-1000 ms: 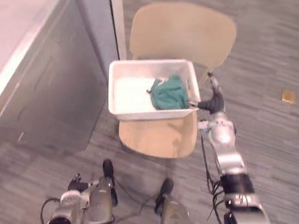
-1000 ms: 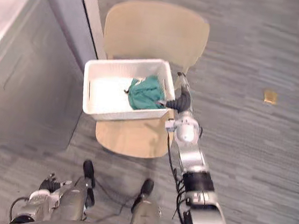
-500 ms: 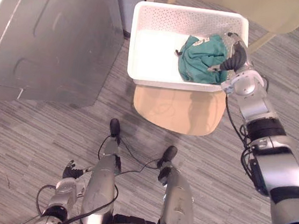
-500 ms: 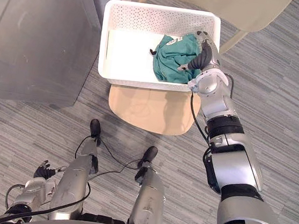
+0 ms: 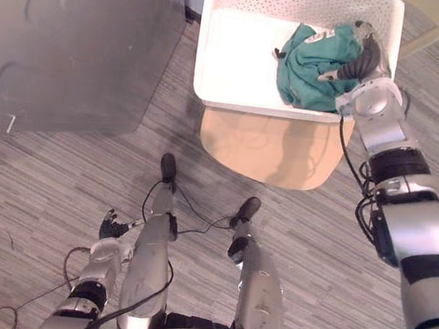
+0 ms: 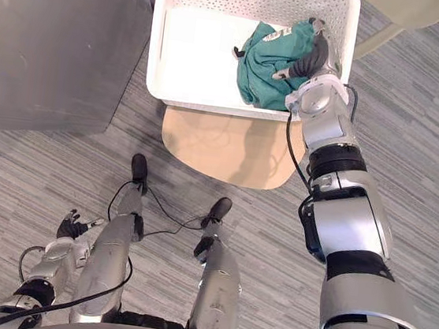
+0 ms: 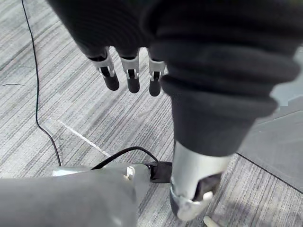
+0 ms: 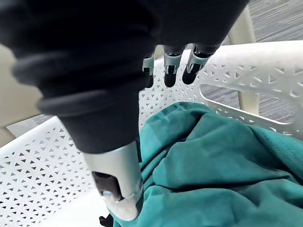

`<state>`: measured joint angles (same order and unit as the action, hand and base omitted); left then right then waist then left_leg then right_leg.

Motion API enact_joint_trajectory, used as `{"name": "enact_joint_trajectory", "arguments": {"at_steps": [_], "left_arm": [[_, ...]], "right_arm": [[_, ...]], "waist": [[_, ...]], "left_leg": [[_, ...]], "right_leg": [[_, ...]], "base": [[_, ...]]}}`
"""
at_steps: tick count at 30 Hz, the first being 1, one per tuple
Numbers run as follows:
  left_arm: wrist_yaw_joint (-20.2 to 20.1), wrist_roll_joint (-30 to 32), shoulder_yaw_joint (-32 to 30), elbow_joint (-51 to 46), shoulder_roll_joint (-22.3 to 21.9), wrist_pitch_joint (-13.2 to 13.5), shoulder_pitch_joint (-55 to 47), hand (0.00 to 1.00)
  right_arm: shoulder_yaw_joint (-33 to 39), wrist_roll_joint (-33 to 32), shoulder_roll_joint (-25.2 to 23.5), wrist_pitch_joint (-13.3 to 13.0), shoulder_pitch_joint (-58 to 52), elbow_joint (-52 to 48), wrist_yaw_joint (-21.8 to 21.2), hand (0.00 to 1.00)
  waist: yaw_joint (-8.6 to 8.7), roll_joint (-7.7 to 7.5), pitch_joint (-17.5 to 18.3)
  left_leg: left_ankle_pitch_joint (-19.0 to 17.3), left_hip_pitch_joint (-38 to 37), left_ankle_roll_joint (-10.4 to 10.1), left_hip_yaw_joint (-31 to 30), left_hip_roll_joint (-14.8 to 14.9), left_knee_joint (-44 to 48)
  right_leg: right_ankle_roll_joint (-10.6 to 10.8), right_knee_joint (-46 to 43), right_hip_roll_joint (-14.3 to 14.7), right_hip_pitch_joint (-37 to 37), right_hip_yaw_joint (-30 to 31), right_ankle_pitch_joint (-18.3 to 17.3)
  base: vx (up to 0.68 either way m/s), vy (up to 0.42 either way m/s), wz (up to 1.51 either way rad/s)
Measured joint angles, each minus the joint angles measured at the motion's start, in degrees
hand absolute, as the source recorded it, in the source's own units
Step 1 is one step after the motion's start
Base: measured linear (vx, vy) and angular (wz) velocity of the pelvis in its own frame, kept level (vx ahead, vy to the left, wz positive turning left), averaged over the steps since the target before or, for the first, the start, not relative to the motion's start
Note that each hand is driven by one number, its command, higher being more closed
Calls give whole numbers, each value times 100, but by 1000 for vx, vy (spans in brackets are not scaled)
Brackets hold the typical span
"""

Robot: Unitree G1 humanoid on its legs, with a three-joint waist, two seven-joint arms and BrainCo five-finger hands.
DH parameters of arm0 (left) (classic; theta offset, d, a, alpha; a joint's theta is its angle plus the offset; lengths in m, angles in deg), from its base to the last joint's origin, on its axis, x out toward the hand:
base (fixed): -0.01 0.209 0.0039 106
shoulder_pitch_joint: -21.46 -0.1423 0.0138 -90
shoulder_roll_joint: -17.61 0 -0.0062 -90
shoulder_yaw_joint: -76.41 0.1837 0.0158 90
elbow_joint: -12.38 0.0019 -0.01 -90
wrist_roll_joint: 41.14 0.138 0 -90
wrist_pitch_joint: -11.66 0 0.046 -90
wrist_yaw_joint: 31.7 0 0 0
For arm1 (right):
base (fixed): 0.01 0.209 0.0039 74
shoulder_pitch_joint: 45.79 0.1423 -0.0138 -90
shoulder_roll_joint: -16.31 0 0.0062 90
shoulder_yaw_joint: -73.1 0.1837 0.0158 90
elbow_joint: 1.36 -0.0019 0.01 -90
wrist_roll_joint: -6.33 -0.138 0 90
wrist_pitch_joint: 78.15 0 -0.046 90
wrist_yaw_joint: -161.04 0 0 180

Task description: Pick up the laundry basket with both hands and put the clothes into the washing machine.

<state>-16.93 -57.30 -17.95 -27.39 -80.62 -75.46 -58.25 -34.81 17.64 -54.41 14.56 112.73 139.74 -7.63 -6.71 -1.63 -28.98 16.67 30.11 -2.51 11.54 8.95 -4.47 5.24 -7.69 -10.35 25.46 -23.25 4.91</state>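
laundry basket [image 5: 240, 56] on chair [image 5: 269, 150] at 12 o'clock, green clothes [image 5: 315, 60] heaped at its 3 o'clock side. right hand [image 5: 364, 58] hovers over the clothes, relaxed open and holding nothing, likely set for a side grip. left hand [image 5: 109, 227] hangs open and empty at 7 o'clock. the basket's 9 o'clock rim lies just beside the washing machine [image 5: 67, 36].

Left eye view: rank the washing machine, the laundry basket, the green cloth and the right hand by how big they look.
Largest to smallest:
1. washing machine, even though the picture's edge cuts it off
2. laundry basket
3. green cloth
4. right hand, over the cloth
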Motion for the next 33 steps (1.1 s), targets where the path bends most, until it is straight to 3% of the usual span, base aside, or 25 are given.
{"name": "enact_joint_trajectory", "arguments": {"at_steps": [18, 32, 33], "left_arm": [[194, -404, 224, -23, -174, 117, 335, 0], [231, -637, 234, -136, -228, 198, 370, 0], [230, -681, 243, -136, -228, 199, 370, 0]], "right_arm": [[-232, -29, -2, 25, 283, 609, -10, 0], [-615, -7, -37, 27, 302, 744, 83, 0], [-615, 25, -54, 27, 304, 780, 140, 100]], "waist": [[-83, -8, -5], [-215, -2, -8], [-224, -2, -9]], "left_leg": [[52, 482, -17, -25, 83, 1], [73, 740, -9, -59, 75, 2], [73, 743, -9, -64, 75, 2]], "right_leg": [[-40, 463, 171, 266, -60, 275], [-40, 497, 178, 483, -96, 285], [-40, 497, 178, 483, -98, 285]], "base": [[41, -17, -3], [56, -2, 0], [36, 1, 1]]}}
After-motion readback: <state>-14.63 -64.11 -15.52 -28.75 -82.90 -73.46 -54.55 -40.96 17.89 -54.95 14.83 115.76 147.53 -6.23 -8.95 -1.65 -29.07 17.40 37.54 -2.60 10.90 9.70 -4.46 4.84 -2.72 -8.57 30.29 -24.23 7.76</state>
